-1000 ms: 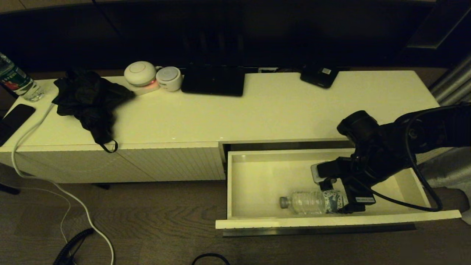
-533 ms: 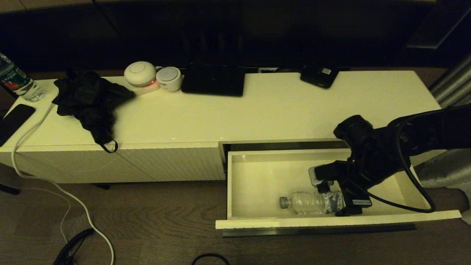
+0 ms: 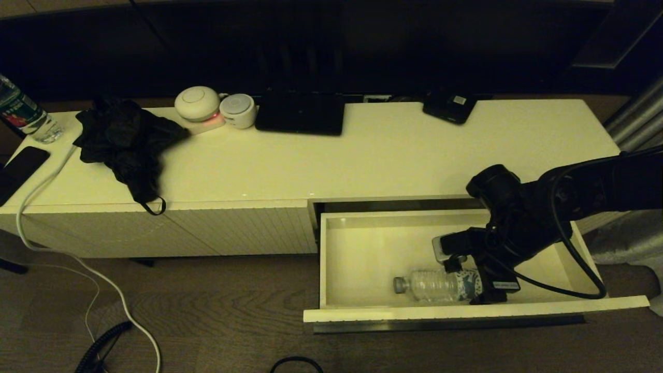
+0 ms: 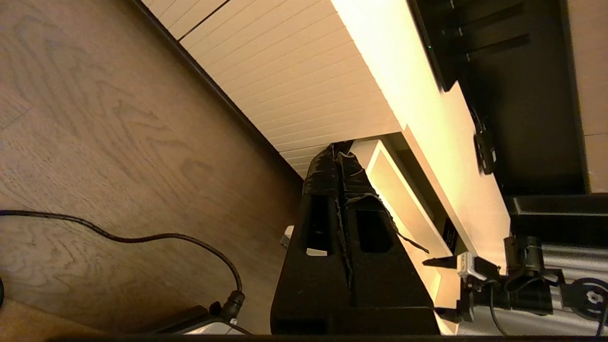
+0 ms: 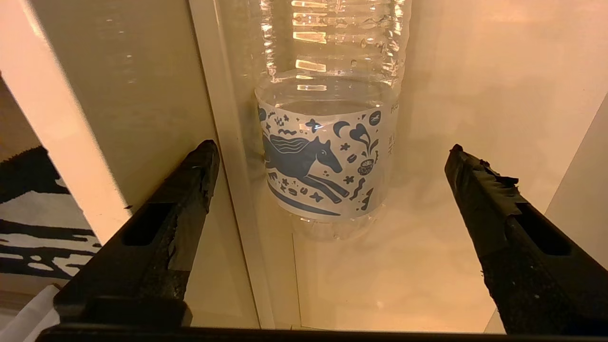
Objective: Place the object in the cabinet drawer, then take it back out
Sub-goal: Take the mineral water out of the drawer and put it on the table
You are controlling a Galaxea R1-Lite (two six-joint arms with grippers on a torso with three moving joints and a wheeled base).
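The clear water bottle [image 3: 435,285] lies on its side in the open cabinet drawer [image 3: 466,312], close to the front wall, grey cap pointing left. My right gripper [image 3: 474,282] reaches down into the drawer from the right and is open. The bottle's blue-and-white labelled end [image 5: 327,95] lies between the two fingertips [image 5: 204,161], with a gap on each side of my right gripper [image 5: 331,153]. The drawer's pale floor [image 5: 427,247] lies under the bottle. My left gripper [image 4: 339,154] is shut and empty, parked low over the floor beside the cabinet.
On the cabinet top [image 3: 388,150] are a black cloth [image 3: 124,140], two white round devices [image 3: 197,103], a flat black item [image 3: 300,114] and a small black device [image 3: 449,108]. A green-labelled bottle [image 3: 20,114] and a phone [image 3: 20,166] sit far left. A white cable [image 3: 77,261] trails to the floor.
My right arm has shifted a little left and lower in the drawer, bringing the open fingers further over the bottle's labelled end. The bottle has stayed in place.
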